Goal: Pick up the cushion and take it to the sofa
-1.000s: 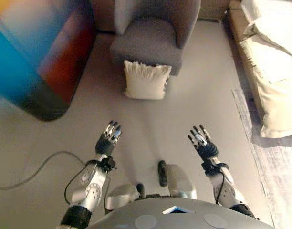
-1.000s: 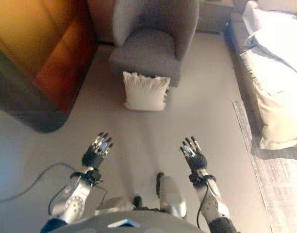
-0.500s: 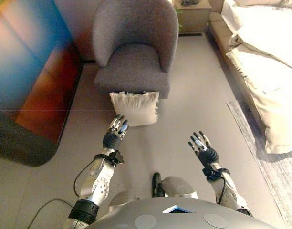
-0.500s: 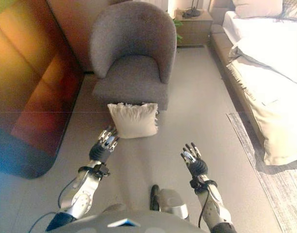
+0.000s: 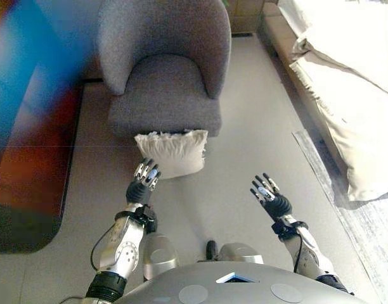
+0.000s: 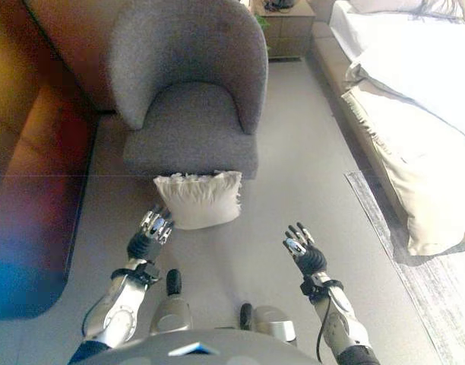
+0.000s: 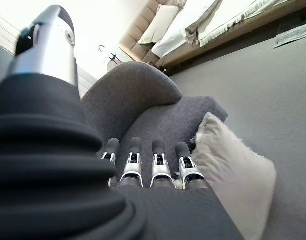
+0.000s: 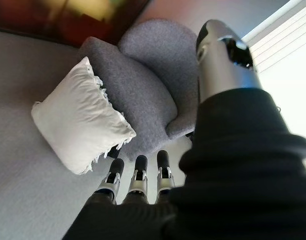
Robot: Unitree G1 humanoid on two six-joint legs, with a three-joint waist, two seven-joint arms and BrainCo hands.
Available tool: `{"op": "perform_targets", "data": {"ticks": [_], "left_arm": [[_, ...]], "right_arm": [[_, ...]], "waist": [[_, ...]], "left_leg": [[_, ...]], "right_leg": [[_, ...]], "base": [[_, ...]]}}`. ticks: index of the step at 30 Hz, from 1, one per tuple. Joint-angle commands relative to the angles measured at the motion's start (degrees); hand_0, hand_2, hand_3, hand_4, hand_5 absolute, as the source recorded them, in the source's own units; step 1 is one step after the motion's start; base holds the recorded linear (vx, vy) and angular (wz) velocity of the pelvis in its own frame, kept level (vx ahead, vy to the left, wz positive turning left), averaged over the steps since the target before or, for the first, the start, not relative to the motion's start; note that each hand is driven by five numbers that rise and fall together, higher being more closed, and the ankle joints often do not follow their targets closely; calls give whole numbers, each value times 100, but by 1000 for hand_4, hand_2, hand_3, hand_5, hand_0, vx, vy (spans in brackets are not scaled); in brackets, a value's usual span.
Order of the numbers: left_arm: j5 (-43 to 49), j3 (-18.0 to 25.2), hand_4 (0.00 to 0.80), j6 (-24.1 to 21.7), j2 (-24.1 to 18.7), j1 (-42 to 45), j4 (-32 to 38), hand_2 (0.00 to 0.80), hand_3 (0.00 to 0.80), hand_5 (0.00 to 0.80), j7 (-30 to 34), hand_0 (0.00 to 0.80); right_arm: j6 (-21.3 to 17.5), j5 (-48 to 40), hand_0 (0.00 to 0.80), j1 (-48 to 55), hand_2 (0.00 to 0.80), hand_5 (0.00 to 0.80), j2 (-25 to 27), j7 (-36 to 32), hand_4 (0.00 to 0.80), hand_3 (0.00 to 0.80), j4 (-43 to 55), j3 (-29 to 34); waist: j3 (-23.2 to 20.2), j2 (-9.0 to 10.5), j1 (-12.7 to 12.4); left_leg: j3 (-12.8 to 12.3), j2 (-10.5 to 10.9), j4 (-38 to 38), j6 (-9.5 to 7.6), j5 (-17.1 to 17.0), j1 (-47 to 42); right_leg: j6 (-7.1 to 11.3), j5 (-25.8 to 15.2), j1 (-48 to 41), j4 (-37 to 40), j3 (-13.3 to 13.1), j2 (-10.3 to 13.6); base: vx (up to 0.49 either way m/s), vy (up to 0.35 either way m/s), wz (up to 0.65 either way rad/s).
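A cream cushion (image 5: pixel 171 152) with a fringed top edge stands on the grey floor, leaning against the front of a grey armchair (image 5: pixel 163 69). It also shows in the left wrist view (image 7: pixel 233 172) and the right wrist view (image 8: pixel 78 120). My left hand (image 5: pixel 143 183) is open, fingers straight, just short of the cushion's lower left corner and not touching it. My right hand (image 5: pixel 270 199) is open and empty, to the right of the cushion and well apart from it.
A bed (image 5: pixel 346 76) with pale bedding runs along the right side, with a striped rug (image 5: pixel 365 215) beside it. A dark wooden cabinet (image 6: pixel 27 175) stands at the left. A small wooden nightstand (image 6: pixel 282 30) is behind the armchair.
The camera has moved closer, so the armchair and cushion sit larger and lower in view. My left hand now reaches close to the cushion's lower left corner. My right hand stays raised and open.
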State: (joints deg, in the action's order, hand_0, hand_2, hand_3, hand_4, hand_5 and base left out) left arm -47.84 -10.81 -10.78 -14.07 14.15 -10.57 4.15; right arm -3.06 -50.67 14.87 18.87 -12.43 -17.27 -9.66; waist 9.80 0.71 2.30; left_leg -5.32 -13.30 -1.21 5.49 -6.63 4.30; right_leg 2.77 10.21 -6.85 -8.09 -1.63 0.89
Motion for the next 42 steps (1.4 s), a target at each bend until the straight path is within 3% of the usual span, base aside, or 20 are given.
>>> {"op": "perform_targets", "data": {"ticks": [1,3,6,9,12,15,18,20,24,29,32,37,40,42], "left_arm": [[-174,91,0,-324,-147,28,469,0,0,0,303,0],[-142,16,0,-245,-207,-15,553,0,0,0,286,0],[-23,63,0,-170,-376,-88,650,0,0,0,301,0],[43,122,0,-241,-479,-62,696,0,0,0,268,0],[314,257,0,-221,-580,-4,660,0,0,0,223,0],[193,426,0,-153,-667,72,719,0,0,0,372,0],[150,477,0,-169,-668,172,702,0,0,0,396,0],[77,445,0,-212,-671,158,641,0,0,0,403,0],[137,278,0,-188,-641,151,579,0,0,0,596,0],[288,196,0,-131,-552,311,567,0,0,0,635,0],[347,246,0,-149,-526,426,630,0,0,0,589,0],[299,352,0,-172,-535,468,774,0,0,0,408,0],[202,336,0,-207,-511,468,805,0,0,0,250,0],[125,347,0,-165,-468,472,789,0,0,0,176,0]], "right_arm": [[-88,22,0,-162,0,0,-96,-160,0,0,505,205],[-177,-15,0,-151,0,0,-165,-51,0,0,486,156],[-111,-198,0,-203,0,0,-348,-23,0,0,498,151],[-339,105,0,-176,0,0,-542,-45,0,0,465,49],[-380,208,0,-74,0,0,-722,168,0,0,446,17],[-344,281,0,161,0,0,-713,94,0,0,533,59],[-267,185,0,247,0,0,-687,76,0,0,508,156],[-232,13,0,273,0,0,-636,31,0,0,507,195],[-305,-210,0,217,0,0,-592,32,0,0,289,261],[-271,-252,0,211,0,0,-630,-34,0,0,112,343],[-227,-242,0,275,0,0,-654,-122,0,0,137,351],[-97,-165,0,222,0,0,-614,-170,0,0,117,295],[-65,-64,0,52,0,0,-528,-47,0,0,175,128],[20,-69,0,-12,0,0,-449,-10,0,0,245,88]], "waist": [[-46,178,13],[-63,138,-17],[-124,184,-76],[-192,168,-159],[-148,26,-174],[-46,15,-118],[13,125,-35],[53,333,103],[50,535,245],[39,659,215],[40,728,213],[-76,722,187],[-157,664,157],[-254,548,206]], "left_leg": [[-34,-181,288,214,-42,385],[74,-9,431,195,94,412],[107,509,944,-137,558,451],[31,969,966,-514,822,342],[-23,1364,972,-809,1075,-9],[-89,1489,902,-819,1170,-253],[-112,1498,755,-701,1177,-441],[-108,1568,737,-688,1402,-595],[107,1713,775,-784,1725,-821],[226,1779,969,-886,2025,-1060],[223,1793,1184,-931,2283,-1195],[14,1556,1390,-867,2592,-1417],[-195,1281,1477,-694,2367,-1638],[-217,1012,1671,-466,1784,-1741]], "right_leg": [[272,-61,112,-157,22,520],[400,-85,103,-225,95,730],[708,-567,121,-428,112,1284],[663,-1442,414,-1282,155,1810],[481,-1941,1140,-2873,124,2060],[465,-1986,1563,-2774,279,1971],[554,-1911,1642,-1400,524,1648],[736,-1972,1785,-159,410,1288],[942,-2206,2010,1063,258,819],[961,-2382,2084,1277,563,758],[919,-2417,2040,1031,559,883],[885,-2068,1954,525,768,1042],[843,-1945,1958,136,1101,987],[638,-1702,1926,-55,1091,833]], "base": [[306,362,-46],[308,346,-21],[302,354,-7],[239,388,-11],[228,451,-17],[181,227,-3],[232,-41,-28],[245,-140,-28],[260,-66,9],[285,-64,43],[335,-96,-6],[361,-174,1],[386,-243,-13],[349,-230,-16]]}}
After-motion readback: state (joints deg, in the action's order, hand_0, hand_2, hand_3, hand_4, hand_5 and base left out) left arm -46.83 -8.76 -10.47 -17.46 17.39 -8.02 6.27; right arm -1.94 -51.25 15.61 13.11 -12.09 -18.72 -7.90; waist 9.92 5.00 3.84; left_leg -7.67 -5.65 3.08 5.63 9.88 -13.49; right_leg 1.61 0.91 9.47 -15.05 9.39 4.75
